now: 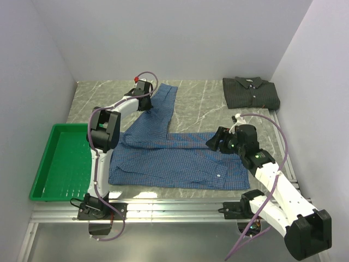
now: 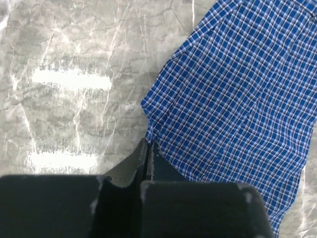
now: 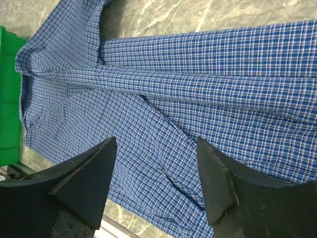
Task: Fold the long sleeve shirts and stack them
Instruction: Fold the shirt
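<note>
Left gripper (image 2: pixel 148 148): my jaws are pressed together on the edge of the free sleeve (image 1: pixel 163 103) of the blue shirt (image 1: pixel 174 161). The shirt lies spread flat on the table (image 1: pixel 207 103) just right of the green tray (image 1: pixel 41 164). Its other sleeve appears to be laid across the body, while the pinched one runs back beyond the tray's far end. Right gripper (image 3: pixel 156 144): jaws apart and empty, I hover over the side of the shirt farthest from the tray. The dark shirt (image 1: pixel 251 93) sits folded in the back corner, well apart from the tray. Step in hand, as I judge it: folding in the second sleeve. The next move calls for lifting that sleeve end and carrying it across the body without dragging the shirt.
</note>
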Action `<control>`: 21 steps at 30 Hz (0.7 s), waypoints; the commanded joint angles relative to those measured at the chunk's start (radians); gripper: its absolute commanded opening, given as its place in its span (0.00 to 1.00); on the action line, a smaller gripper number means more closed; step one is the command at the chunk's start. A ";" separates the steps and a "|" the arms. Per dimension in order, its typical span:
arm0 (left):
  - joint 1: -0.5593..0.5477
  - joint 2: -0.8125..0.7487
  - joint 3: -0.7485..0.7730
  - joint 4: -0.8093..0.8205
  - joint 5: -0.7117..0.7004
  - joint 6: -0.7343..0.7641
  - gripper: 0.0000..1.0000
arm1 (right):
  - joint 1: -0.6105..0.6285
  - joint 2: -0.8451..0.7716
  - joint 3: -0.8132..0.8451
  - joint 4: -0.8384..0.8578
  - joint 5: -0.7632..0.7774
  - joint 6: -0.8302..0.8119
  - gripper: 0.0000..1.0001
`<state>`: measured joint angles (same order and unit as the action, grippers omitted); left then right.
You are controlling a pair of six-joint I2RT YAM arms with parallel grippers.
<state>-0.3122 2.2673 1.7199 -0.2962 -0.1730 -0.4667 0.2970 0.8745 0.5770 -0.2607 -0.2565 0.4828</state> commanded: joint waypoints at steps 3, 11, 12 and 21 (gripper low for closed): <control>-0.027 -0.100 -0.028 -0.058 0.013 0.056 0.01 | 0.007 -0.008 -0.009 0.032 -0.003 0.007 0.72; -0.142 -0.486 -0.184 -0.143 0.070 -0.019 0.01 | 0.007 -0.009 0.003 0.041 0.013 -0.007 0.71; -0.157 -0.527 -0.251 -0.141 0.072 -0.020 0.01 | 0.007 -0.011 0.003 0.044 0.016 -0.007 0.71; -0.289 -1.059 -0.717 -0.155 0.307 -0.108 0.00 | 0.008 -0.034 -0.008 0.051 -0.004 -0.015 0.70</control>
<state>-0.5808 1.3113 1.1244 -0.4126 0.0013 -0.5220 0.2970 0.8684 0.5667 -0.2459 -0.2550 0.4816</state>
